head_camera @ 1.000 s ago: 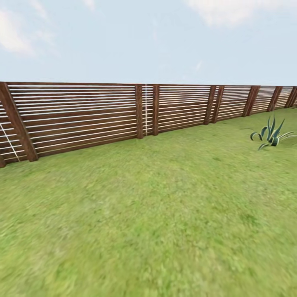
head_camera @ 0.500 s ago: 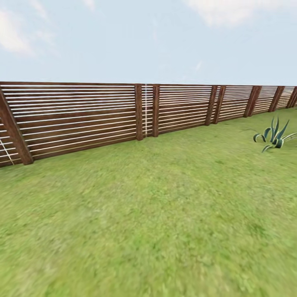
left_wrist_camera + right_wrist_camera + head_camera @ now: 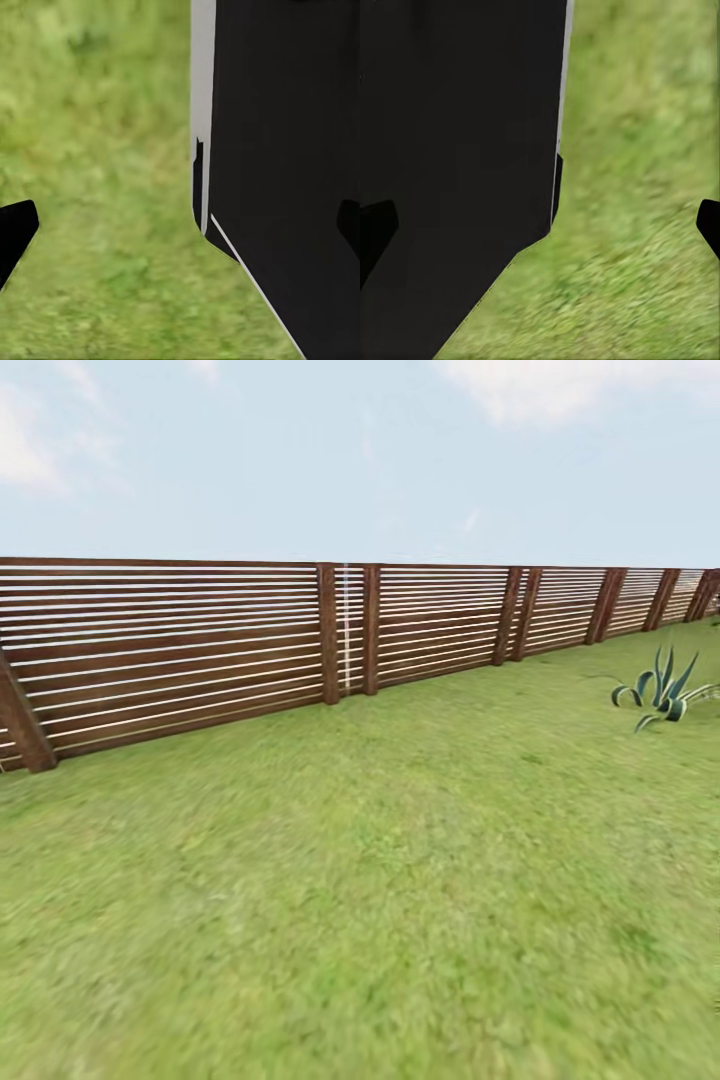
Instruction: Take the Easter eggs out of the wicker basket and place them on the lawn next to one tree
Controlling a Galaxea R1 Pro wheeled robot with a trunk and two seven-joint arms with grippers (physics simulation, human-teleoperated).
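Out on the wide, mottled green lawn the head view looks across plain grass toward a long brown slatted wooden fence that runs from the left edge off into the distance on the right, pale cloudy blue sky above it. Over on the right, well apart from the fence, sits a small spiky green plant with pale-edged leaves.

Left wrist view: the left claw is spread wide, with the two dark fingertips poking in at opposite edges and nothing between them but grass and a big flat black slab of the robot's own body with a light grey edge.

Right wrist view is basically the mirror: the right claw is spread too, holding nothing, with the same black body panel on one side and blurry grass on the other.
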